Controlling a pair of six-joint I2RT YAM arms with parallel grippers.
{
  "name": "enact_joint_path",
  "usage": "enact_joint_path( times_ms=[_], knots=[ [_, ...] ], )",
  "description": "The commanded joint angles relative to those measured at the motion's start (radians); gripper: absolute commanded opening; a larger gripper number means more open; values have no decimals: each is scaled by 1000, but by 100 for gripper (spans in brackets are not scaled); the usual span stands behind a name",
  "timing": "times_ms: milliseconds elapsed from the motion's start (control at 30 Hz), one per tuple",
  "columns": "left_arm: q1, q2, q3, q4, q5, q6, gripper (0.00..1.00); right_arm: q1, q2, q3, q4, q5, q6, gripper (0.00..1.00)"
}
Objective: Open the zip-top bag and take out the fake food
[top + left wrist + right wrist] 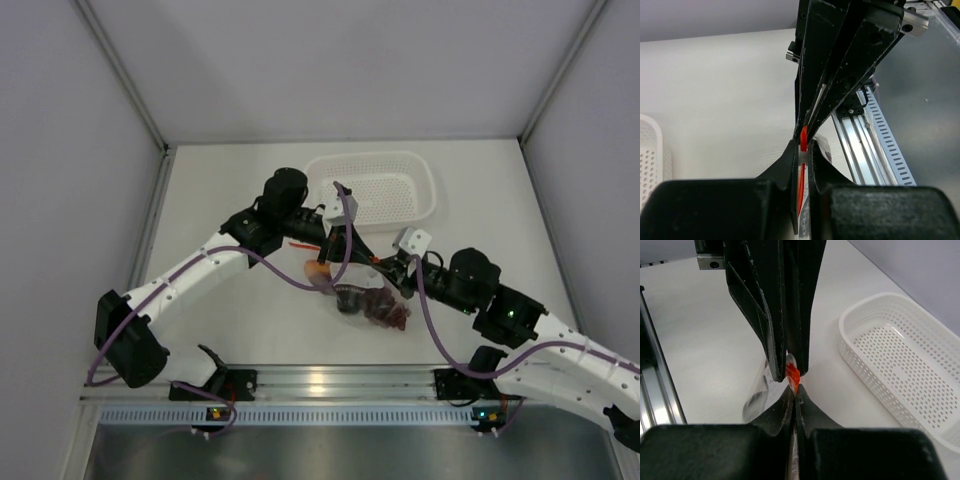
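Note:
The clear zip-top bag (355, 290) hangs just above the table centre, held by its orange-red zip strip (801, 180). My left gripper (352, 250) and right gripper (385, 268) meet tip to tip, each shut on the strip. In the left wrist view my gripper (803, 146) pinches the strip, and the right gripper's fingers (840, 60) come in from above. In the right wrist view my gripper (794, 389) clamps the strip (791, 374) against the left gripper's fingers (785, 305). The fake food lies inside the bag: a dark red grape cluster (387, 312), an orange piece (318, 270) and a dark round fruit (350, 298).
A white perforated basket (428, 195) stands empty behind the grippers, and it also shows in the right wrist view (850, 335). A metal rail (330, 380) runs along the table's near edge. Grey walls enclose the table on three sides.

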Motion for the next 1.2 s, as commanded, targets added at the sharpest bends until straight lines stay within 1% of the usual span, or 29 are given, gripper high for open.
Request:
enact_joint_path(
  times_ms=[0,33,167,267,300,400,600,733,767,833,933,1167],
  knots=[
    [11,4,4,-24,-5,72,0,-10,-55,-7,173,40,47,0],
    [11,11,6,-31,-5,79,0,-11,-60,-12,200,67,51,0],
    [27,26,18,-74,-31,119,0,-13,-101,-21,194,129,77,0],
    [67,32,13,-88,-17,124,0,-13,-145,-18,185,207,107,0],
    [95,34,10,-88,-5,121,0,-13,-158,-19,159,243,111,0],
    [147,35,-1,-88,8,116,0,-13,-195,-13,118,279,127,0],
    [222,41,-36,-90,-12,104,0,-13,-251,-16,47,348,147,0],
    [291,46,-60,-88,9,82,0,-13,-308,-3,-9,466,163,0],
    [306,44,-68,-91,11,75,0,-13,-316,4,-19,491,195,0],
    [336,34,-79,-90,9,69,0,-14,-320,14,-39,538,205,0],
    [353,15,-102,-90,11,82,0,-13,-317,22,-53,535,208,0],
    [377,14,-136,-90,-23,61,0,-13,-307,28,-49,532,208,0]
  ],
)
